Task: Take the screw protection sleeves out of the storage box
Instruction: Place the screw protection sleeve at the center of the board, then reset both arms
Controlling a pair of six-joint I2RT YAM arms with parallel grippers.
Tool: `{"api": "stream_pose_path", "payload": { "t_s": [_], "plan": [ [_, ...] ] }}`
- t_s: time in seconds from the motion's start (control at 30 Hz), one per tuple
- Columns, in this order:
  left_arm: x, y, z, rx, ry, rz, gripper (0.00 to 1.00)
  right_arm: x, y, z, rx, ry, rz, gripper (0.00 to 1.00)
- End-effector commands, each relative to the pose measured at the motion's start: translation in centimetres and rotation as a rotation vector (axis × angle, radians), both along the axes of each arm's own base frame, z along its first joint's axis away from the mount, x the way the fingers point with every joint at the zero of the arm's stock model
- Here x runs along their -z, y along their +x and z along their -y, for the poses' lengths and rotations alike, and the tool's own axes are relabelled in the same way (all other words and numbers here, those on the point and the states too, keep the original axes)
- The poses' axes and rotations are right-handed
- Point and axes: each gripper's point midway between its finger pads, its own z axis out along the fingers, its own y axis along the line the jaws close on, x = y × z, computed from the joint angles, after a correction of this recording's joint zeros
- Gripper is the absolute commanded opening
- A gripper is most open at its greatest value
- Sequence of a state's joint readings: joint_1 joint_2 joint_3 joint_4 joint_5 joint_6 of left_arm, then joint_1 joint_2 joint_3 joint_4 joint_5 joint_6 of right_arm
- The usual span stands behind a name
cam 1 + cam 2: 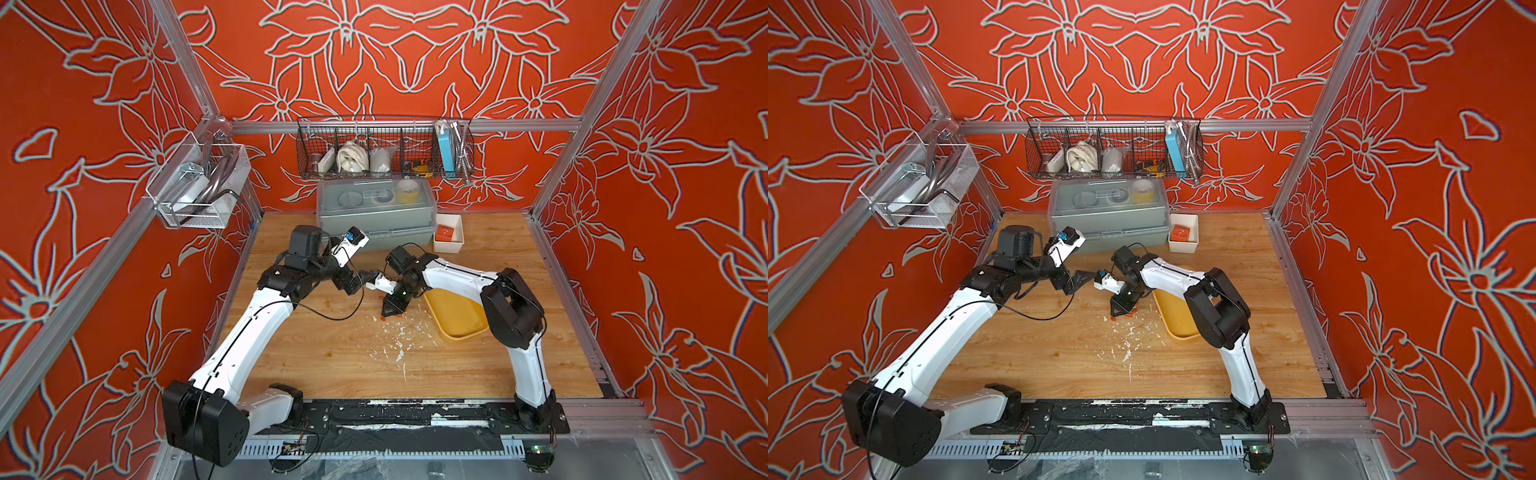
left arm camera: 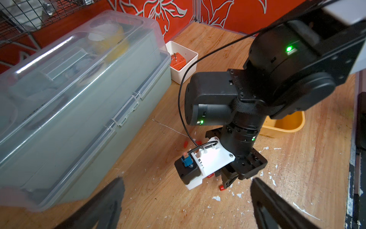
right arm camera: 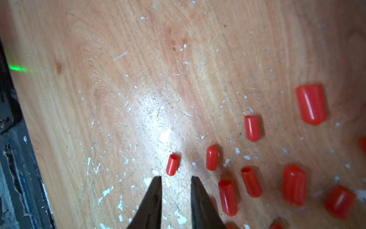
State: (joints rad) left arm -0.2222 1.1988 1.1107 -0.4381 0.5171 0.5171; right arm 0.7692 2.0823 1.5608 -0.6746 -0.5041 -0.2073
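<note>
On the surface [image 1: 332, 353] in a top view, sleeves [image 1: 381, 319] are lying under the right hand [image 1: 388, 311], beside the box [image 1: 465, 335]. Left wrist view: the left hand [image 2: 187, 179] is gaping, empty. Right wrist view: the right hand [image 3: 175, 177] is standing slightly parted, empty, sleeves [image 3: 172, 165] lying just beyond its tips.

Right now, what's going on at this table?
The right tool stands slightly open and empty, low over the wooden table, beside about ten red screw protection sleeves lying loose on the wood. The yellow storage box sits close by; its visible part looks empty. The left tool hangs open nearby, holding nothing.
</note>
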Motion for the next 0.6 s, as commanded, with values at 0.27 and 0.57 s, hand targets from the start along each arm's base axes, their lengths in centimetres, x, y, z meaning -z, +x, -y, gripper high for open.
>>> {"api": "stream_pose_path", "payload": {
  "t_s": [0.27, 0.57],
  "plan": [
    [0.5, -1.5, -1.4, -0.023, 0.069, 0.017, 0.98, -11.6, 3.4, 9.1, 0.091, -0.037, 0.320, 0.39],
    [1.9, -0.6, -3.4, -0.142, 0.089, 0.071, 0.98, -16.5, 7.2, 21.1, 0.404, -0.254, 0.603, 0.58]
  ]
}}
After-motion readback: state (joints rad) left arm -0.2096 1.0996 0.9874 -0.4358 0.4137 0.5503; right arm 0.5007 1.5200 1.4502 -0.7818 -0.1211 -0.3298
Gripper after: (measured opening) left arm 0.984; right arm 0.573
